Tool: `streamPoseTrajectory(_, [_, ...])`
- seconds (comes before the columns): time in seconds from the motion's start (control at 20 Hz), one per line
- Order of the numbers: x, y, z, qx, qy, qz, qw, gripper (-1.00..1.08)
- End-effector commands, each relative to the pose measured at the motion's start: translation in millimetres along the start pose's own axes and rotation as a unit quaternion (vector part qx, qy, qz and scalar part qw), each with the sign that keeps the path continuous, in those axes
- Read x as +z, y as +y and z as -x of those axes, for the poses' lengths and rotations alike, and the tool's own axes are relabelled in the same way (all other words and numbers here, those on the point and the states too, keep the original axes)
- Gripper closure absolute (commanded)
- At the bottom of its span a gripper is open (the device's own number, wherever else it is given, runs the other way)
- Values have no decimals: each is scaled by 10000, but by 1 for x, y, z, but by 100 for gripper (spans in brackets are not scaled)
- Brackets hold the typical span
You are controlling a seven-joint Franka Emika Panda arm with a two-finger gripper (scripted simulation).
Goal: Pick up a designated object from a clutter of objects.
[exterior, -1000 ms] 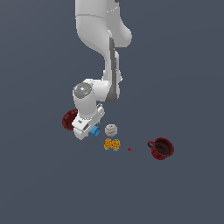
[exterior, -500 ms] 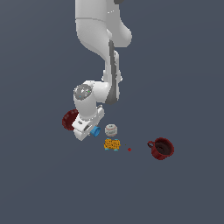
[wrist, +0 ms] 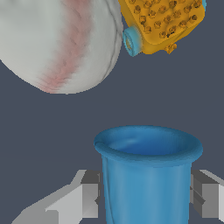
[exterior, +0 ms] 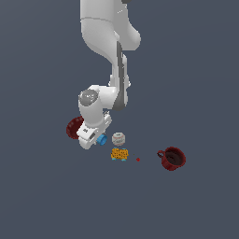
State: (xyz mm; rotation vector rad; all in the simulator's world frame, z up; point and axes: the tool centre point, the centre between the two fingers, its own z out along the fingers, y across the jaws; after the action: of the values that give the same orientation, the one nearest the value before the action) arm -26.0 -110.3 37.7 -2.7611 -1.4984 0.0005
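The blue cup (wrist: 146,175) lies between our gripper (wrist: 146,192) fingers, beside the white ball (wrist: 57,41) and orange toy (wrist: 164,22). Both fingers touch its walls, so we should squeeze evenly and lift straight.

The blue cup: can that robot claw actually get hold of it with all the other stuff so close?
Probably yes. The gripper already has a finger on each side of the blue cup. The white ball and the orange block lie beyond it, outside the fingers.
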Motion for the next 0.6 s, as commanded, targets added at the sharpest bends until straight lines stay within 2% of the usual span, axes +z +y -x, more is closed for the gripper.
streamPoseTrajectory(0.0, [-5, 0, 0, 0, 3, 8, 10000, 108])
streamPoseTrajectory(0.55, [-62, -10, 4, 0, 3, 8, 10000, 108])
